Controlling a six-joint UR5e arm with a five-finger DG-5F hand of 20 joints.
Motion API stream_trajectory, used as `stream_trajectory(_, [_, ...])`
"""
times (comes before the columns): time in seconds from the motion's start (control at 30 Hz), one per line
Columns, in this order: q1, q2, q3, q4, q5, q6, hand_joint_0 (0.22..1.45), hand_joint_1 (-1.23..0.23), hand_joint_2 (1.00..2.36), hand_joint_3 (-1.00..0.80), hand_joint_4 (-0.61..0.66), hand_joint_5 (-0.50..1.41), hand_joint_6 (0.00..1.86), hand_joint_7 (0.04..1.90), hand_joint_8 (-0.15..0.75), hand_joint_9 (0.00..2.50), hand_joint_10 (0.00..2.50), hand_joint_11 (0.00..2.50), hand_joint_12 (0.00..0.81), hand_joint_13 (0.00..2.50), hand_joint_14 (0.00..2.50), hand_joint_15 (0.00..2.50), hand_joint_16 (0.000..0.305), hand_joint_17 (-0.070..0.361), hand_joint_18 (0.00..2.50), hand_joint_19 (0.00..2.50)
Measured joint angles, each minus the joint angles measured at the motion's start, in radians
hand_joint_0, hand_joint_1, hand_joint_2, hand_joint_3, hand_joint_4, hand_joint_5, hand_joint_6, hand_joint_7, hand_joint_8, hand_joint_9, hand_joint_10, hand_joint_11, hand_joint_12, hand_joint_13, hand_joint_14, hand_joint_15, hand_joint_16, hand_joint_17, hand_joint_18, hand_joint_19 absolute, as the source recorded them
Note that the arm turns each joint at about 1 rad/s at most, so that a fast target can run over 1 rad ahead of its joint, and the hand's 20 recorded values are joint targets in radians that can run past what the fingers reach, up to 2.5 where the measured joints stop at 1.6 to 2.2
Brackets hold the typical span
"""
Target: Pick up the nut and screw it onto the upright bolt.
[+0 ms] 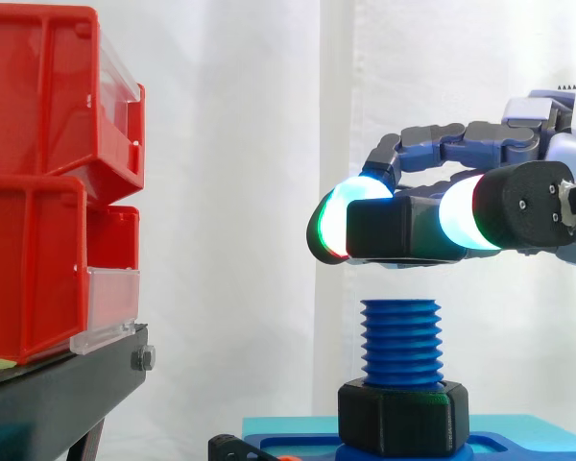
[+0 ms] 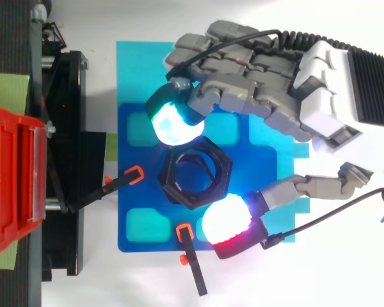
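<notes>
Two black hex nuts show from the side. A second nut (image 1: 403, 418) sits at the foot of the blue upright bolt (image 1: 400, 341). The nut (image 1: 379, 230) to be screwed on hangs just above the bolt's top, clear of the threads. The hand (image 1: 480, 144) pinches it between glowing fingers (image 1: 350, 211).

From above, the nut (image 2: 195, 173) lies over the bolt, with blue showing through its bore. One pad (image 2: 173, 123) presses a flat on one side and the thumb pad presses the opposite side. The blue base plate (image 2: 134, 128) spreads beneath the bolt.

My worry is the alignment. If the bore is not square and centred over the bolt, lowering it could cross-thread. The nut could also slip in so slim a pinch once twisting starts.
</notes>
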Motion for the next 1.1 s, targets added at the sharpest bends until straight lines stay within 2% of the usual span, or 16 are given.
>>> stream_trajectory(1.1, [0.004,0.0,0.0,-0.032,0.001,-0.001,0.55,-0.68,1.0,-0.5,0.26,-0.18,0.58,1.3,0.301,0.41,0.0,0.0,0.37,0.4,0.0,0.0,0.047,0.106,0.3,0.0])
